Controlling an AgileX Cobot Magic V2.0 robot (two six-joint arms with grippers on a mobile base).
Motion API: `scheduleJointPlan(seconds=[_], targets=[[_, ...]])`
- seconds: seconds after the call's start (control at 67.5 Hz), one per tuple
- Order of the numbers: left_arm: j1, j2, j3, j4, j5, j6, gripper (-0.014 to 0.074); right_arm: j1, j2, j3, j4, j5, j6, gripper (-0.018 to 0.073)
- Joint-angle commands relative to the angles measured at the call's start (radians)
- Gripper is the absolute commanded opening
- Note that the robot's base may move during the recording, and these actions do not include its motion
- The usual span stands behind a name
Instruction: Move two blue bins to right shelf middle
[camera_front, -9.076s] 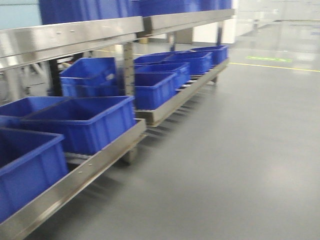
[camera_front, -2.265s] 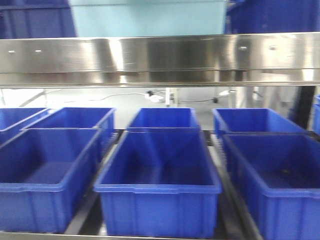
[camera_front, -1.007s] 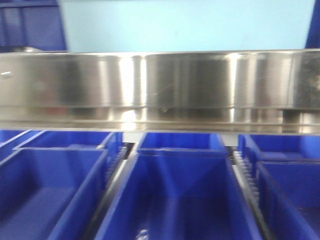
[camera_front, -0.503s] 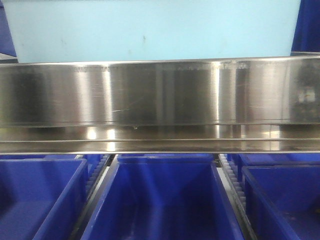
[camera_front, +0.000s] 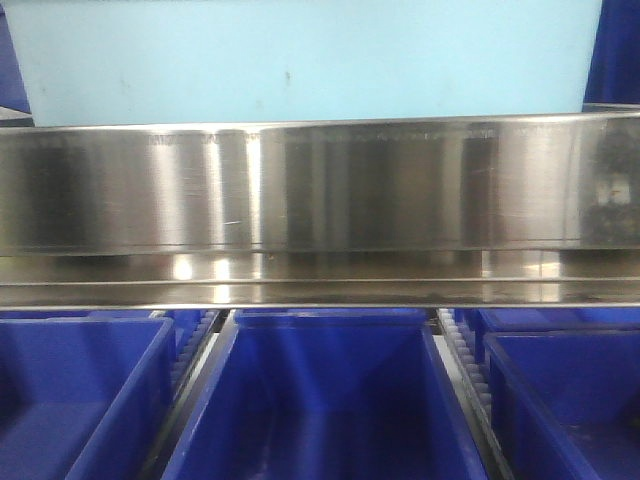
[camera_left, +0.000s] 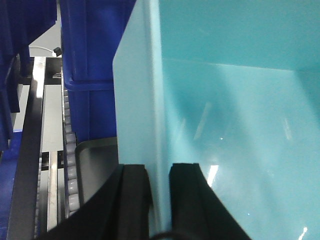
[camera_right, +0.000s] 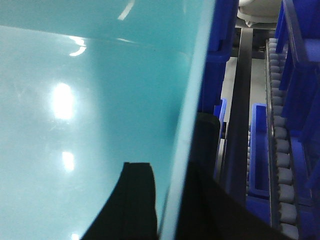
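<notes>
Pinching walls of pale blue bin (camera_front: 300, 60): left gripper (camera_left: 159, 175), right gripper (camera_right: 172, 192) (a finger each side). Below sit dark bins (camera_front: 320, 400).

One pale-blue bin (camera_front: 300, 60) sits in the jaws of two grippers, left gripper (camera_left: 159, 172) and right gripper (camera_right: 172, 175); three dark blue bins (camera_front: 70, 400) (camera_front: 320, 400) (camera_front: 570, 400) stand below the jaws.

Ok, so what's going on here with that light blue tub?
Both arms are on the pale blue bin: the left gripper clamps one side wall, the right gripper the opposite one. From the front, the bin shows above the steel shelf rail, with dark blue bins on the level below. Whether it rests on the shelf can't be seen.
</notes>
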Motion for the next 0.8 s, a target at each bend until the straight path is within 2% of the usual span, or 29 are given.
scheduleJointPlan(seconds=[0.0,0.785], targets=[[0.001,-0.020,-0.016,-0.053,-0.062,-0.008,-0.0111,-0.004,-0.006,-0.009,-0.004,-0.036,-0.022,-0.0152],[0.001,-0.019,-0.016,-0.055,-0.062,-0.008,-0.0111,-0.004,-0.006,-0.009,-0.004,-0.036,-0.022,-0.0152]])
